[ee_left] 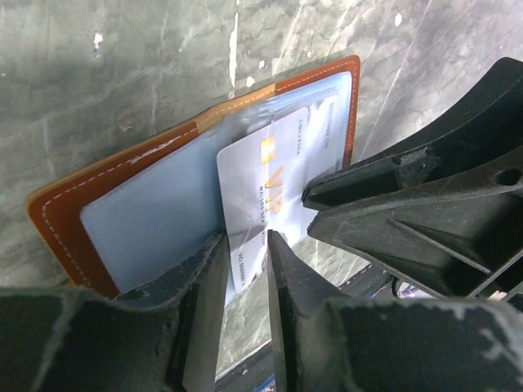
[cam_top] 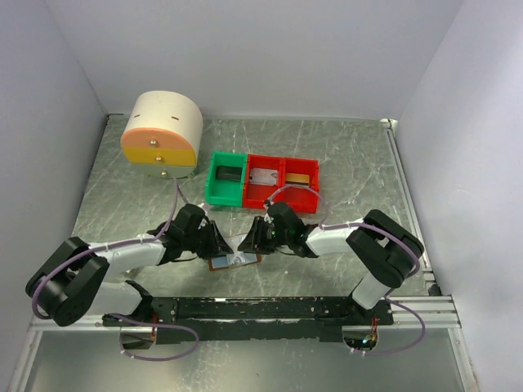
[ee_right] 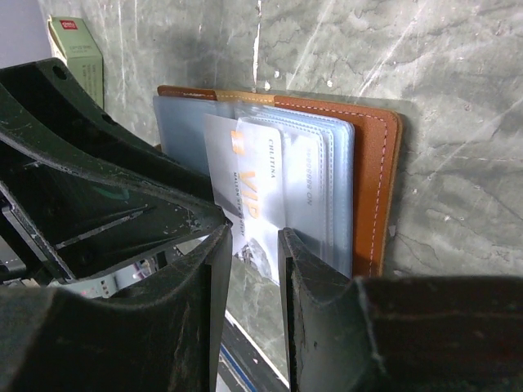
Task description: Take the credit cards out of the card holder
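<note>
Drawer unit (cam_top: 162, 132): stands at the far left of the table (cam_top: 359, 163); round cream body, orange and yellow fronts.
Left gripper (cam_top: 221, 247): hangs low over the left part of the holder, tips down. Jaws a narrow slot apart, with the card's lower end showing in that slot. Cannot tell whether it is pinched or only straddled.
Green bin (cam_top: 226, 178): sits beyond the grippers and holds a dark flat item.
Card holder (cam_top: 234, 262): lies open and flat on the table between the two grippers, near the arms' base rail. Brown border with pale stitching, pale-blue clear sleeves facing up.
Card (ee_left: 274, 184): white with gold "VIP" lettering, part-way out of a sleeve and reaching past the holder's edge.
Right gripper (cam_top: 248, 242): meets the left one over the holder, close beside it. Jaws likewise a thin slot apart, a corner of the card visible between them. Cannot tell whether it is gripped.
Red bins (cam_top: 282, 181): two joined, touching the green bin's right side.
</note>
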Available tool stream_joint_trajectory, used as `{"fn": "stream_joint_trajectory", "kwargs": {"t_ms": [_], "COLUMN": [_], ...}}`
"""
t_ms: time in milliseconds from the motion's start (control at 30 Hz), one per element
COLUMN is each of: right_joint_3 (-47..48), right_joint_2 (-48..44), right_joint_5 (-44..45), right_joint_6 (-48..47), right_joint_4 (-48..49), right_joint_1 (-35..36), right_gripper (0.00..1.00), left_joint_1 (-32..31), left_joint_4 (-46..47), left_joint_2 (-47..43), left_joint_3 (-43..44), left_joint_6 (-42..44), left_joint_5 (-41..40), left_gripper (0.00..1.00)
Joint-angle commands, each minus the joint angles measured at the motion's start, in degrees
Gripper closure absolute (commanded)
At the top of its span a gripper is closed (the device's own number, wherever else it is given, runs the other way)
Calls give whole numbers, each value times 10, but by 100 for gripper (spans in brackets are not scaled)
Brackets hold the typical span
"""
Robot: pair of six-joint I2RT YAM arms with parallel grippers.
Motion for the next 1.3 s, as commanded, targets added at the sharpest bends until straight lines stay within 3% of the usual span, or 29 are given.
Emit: {"fn": "stream_joint_trajectory", "kwargs": {"t_ms": [0,300,800,1100,1267], "right_joint_3": [-17,-23,-24,-20,-22], "right_joint_2": [21,16,12,14,12], "right_joint_5": [23,21,26,24,26], "right_joint_6": [-12,-8,-12,-13,-13], "right_joint_4": [-66,-61,-66,-68,-68], "right_joint_1": [4,4,3,3,4], "right_gripper": [69,69,69,69,69], "left_joint_1": [-2,-2,-2,-2,-2], "left_joint_4": [74,163,35,41,53], "left_joint_2": [16,34,-20,-10,-13], "left_joint_3": [-10,-48,-24,-16,-18], "left_joint_6": [-17,-56,-28,-22,-27], "left_joint_5": [41,71,2,10,12], "left_gripper": [62,62,90,70,69]}}
